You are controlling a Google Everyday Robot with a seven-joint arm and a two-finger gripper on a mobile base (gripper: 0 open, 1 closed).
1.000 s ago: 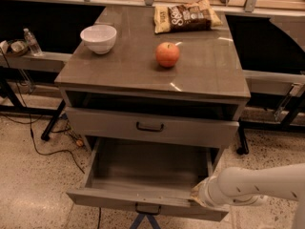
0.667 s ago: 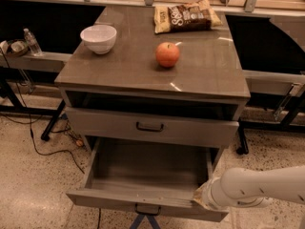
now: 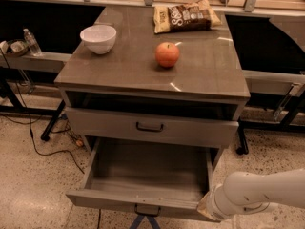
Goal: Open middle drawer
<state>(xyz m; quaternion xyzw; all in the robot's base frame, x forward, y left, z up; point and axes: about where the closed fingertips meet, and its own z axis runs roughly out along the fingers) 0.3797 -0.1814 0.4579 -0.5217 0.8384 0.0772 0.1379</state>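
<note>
Camera view shows the middle drawer standing far out, its front running left to right, with the gripper at that front's right end; whether it is gripping anything cannot be told.

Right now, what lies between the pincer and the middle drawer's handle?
Bare front of the middle drawer; camera view shows the pincer at its right corner.

You'll find lettering only on the chip bag at the far right corner of the cabinet, unreadable; the gripper sits low by its front right corner.
</note>
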